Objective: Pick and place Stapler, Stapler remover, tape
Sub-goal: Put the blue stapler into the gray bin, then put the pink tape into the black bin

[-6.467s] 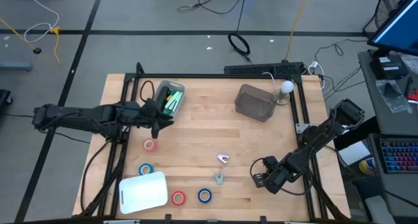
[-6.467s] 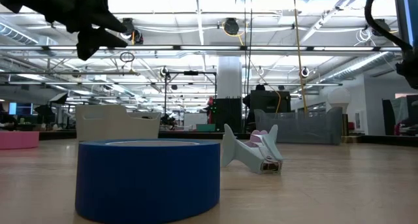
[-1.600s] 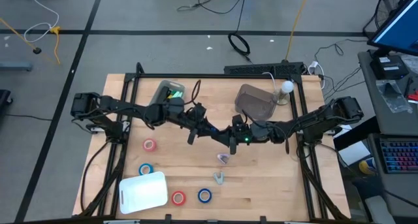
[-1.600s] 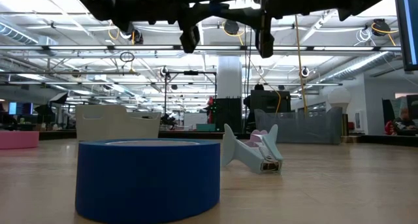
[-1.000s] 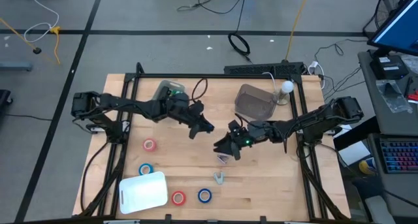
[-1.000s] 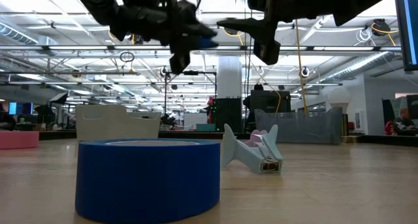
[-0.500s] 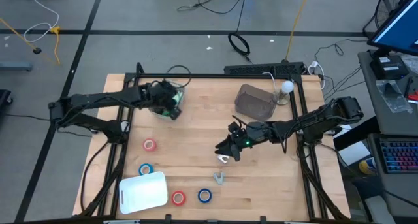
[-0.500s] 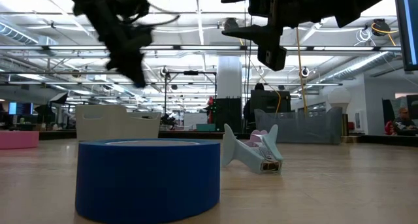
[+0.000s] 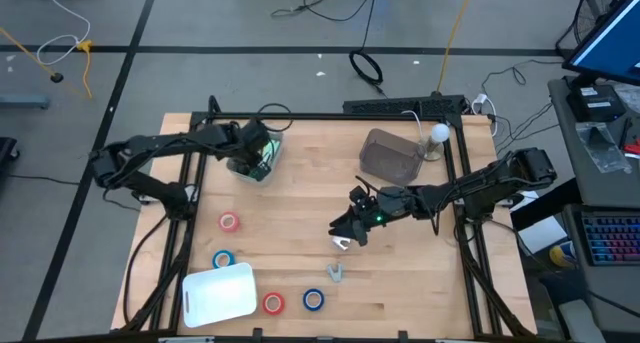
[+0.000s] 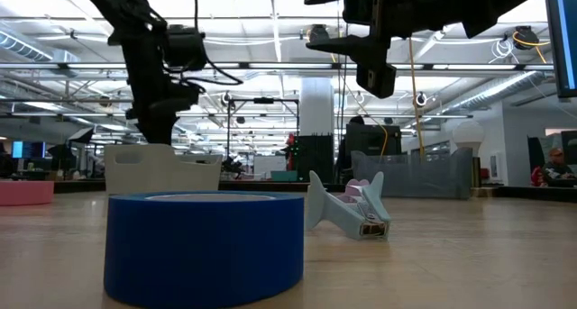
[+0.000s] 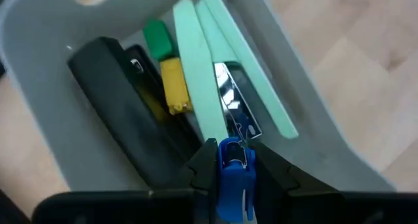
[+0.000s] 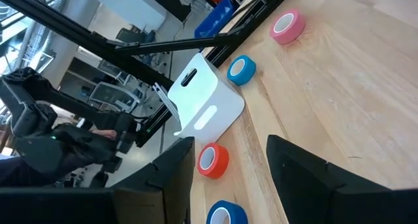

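The small blue plastic staple remover (image 11: 234,178) looks light, rigid and slick, best pinched across its flat sides. The left gripper (image 11: 232,168) is closed narrowly on it, over the grey plastic bin (image 9: 258,143) at ten o'clock on the desk (image 9: 310,183). The right gripper (image 12: 225,162) hangs open and empty above the pale staple remover (image 9: 342,243) at centre.

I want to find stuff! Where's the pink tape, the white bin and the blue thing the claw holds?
pink tape (image 9: 229,222), high view, on its ring.
white bin (image 9: 219,293), high view, on its side.
blue thing (image 11: 234,178), left wrist view, on its body.
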